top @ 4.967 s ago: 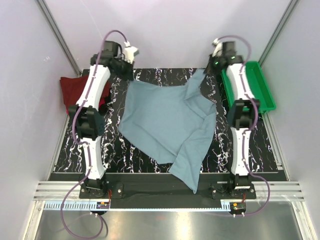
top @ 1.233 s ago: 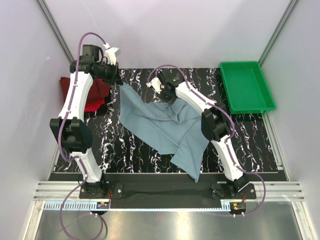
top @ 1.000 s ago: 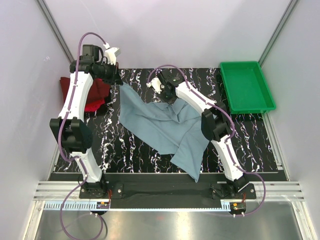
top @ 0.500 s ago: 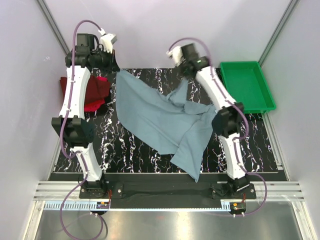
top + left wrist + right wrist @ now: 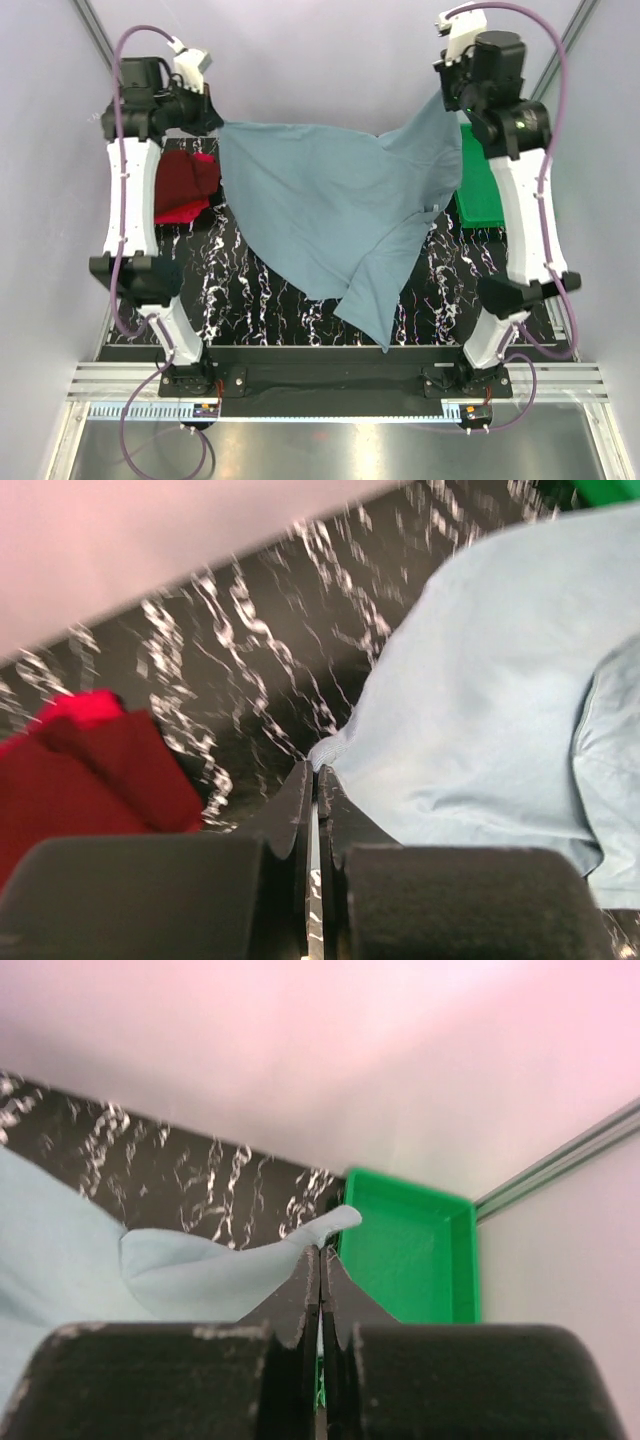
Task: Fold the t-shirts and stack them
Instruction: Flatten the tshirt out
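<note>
1. Two corners of the grey-blue t-shirt [image 5: 340, 200] are pinched in my grippers, well apart.
2. My left gripper [image 5: 212, 118] is clamped tight on the left corner, held high.
3. My right gripper [image 5: 447, 92] is clamped on the right corner, above the green tray [image 5: 478, 208].
4. The shirt hangs spread between them, its lower tip toward the near edge of the table [image 5: 250, 290].
5. The maroon t-shirt [image 5: 176, 180] and red t-shirt [image 5: 180, 213] lie touching at far left.

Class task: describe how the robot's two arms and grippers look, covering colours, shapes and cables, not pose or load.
The left arm and right arm match: white shell links with black joint housings. A purple cable loops from each wrist to its base. The left gripper and right gripper each have two flat, black, tapering fingers.
</note>
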`<state>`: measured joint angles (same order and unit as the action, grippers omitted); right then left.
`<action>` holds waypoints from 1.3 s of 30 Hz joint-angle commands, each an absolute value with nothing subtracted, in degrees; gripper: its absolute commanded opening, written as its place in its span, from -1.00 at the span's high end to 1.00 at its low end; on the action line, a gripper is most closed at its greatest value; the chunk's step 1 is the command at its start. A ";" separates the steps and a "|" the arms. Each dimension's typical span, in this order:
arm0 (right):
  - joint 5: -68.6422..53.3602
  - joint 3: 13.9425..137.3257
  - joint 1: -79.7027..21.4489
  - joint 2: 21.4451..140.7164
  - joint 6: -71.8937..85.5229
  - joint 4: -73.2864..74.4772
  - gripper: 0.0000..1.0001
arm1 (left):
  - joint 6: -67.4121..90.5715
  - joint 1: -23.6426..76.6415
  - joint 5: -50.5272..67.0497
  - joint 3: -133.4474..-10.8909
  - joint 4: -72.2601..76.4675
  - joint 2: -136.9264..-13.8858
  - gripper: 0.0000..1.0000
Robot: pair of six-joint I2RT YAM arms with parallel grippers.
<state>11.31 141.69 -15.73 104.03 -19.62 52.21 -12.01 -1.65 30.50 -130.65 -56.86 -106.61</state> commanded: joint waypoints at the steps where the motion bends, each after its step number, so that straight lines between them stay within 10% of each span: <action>1: 12.39 139.06 -15.73 98.11 -19.32 52.03 1.00 | -12.31 -2.64 33.57 -132.10 -52.29 -97.57 1.00; 22: 7.99 117.44 -13.80 57.50 -15.04 51.44 1.00 | -17.03 -3.08 28.40 -112.69 -58.97 -59.08 1.00; 39: 14.84 135.83 -13.89 65.13 -24.07 40.99 1.00 | -18.19 -4.75 13.01 -127.79 -51.77 -62.22 1.00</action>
